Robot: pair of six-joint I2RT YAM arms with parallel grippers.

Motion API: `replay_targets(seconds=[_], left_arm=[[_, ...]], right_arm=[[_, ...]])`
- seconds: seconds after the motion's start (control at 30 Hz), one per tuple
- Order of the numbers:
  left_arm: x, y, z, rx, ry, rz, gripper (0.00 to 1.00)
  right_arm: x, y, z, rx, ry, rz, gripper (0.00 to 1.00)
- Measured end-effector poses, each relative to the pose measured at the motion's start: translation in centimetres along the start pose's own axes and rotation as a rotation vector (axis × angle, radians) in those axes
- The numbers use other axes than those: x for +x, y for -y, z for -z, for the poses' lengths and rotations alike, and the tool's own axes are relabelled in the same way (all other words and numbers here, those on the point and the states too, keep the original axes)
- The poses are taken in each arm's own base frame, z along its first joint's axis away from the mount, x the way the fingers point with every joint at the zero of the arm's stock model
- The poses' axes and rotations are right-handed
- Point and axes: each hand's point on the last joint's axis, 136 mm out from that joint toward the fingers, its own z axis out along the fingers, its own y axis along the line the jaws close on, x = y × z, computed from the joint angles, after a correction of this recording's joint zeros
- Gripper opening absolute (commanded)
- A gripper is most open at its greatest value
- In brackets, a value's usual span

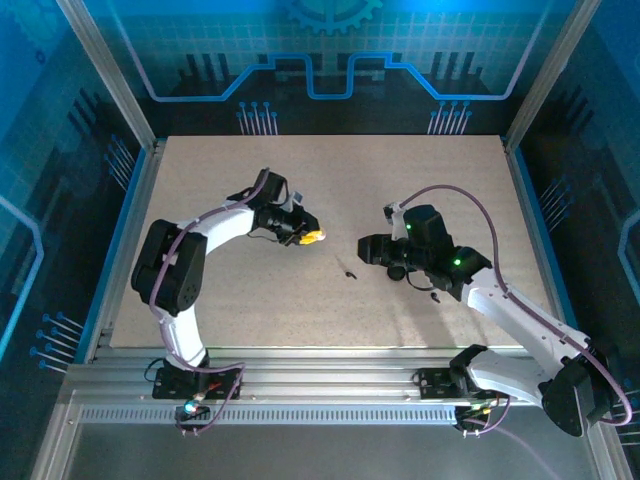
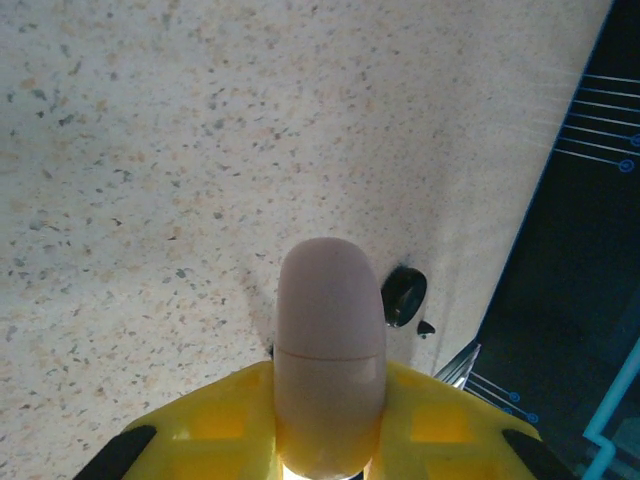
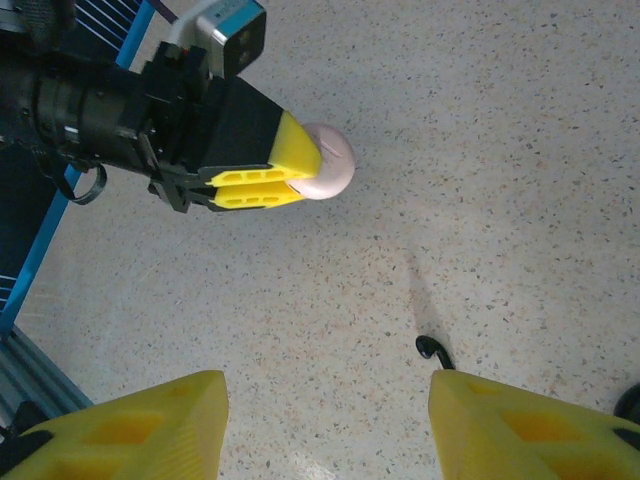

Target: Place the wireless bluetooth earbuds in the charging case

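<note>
1. L gripper (image 3: 303,172): jaws clamped tight on the pale case (image 2: 330,340), holding its rear half. The rounded front end sticks out free, clear of the table (image 1: 250,310).
2. Pale case: smooth, glossy, rounded shell w/ a seam line across it. I judge it hard, light and slippery, so it would squirm out of a tip pinch. Safest hold is on the broad sides behind the seam, where the jaws sit. I judge the lid down, so it needs opening before anything goes in.
3. Black earbud (image 3: 430,348): lies on the table past the case's free end, lower than it and apart from it. Tiny, w/ a curved stem. I judge it light, stiff and likely to skid or flip if nudged. Take it across the body, fingertips only, coming straight down.
4. R gripper (image 3: 325,400): about half open, nothing in it. It faces the case from well apart, w/ the earbud just ahead of one finger (image 3: 480,420).
5. Dark round piece (image 2: 404,296), on the table beyond the case tip: too small to tell if it's a bud or a 2nd case.
6. Room: case hangs about mid-table, w/ open tabletop on every side. Table edges and blue rail (image 3: 35,255) are well apart from it. Only tight spot is the two grippers nose to nose near the earbud. R gripper has free room to drop.
</note>
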Motion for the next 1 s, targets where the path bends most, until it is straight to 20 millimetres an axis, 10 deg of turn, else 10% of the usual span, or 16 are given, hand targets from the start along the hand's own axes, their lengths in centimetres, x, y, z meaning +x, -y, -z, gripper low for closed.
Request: replay_targets(seconds=[1.0], left_arm=[[0.8, -6.9, -1.6, -0.142, -0.083, 0.15, 0.37]], right_arm=[[0.8, 0.8, -0.7, 0.019, -0.028, -0.008, 0.57]])
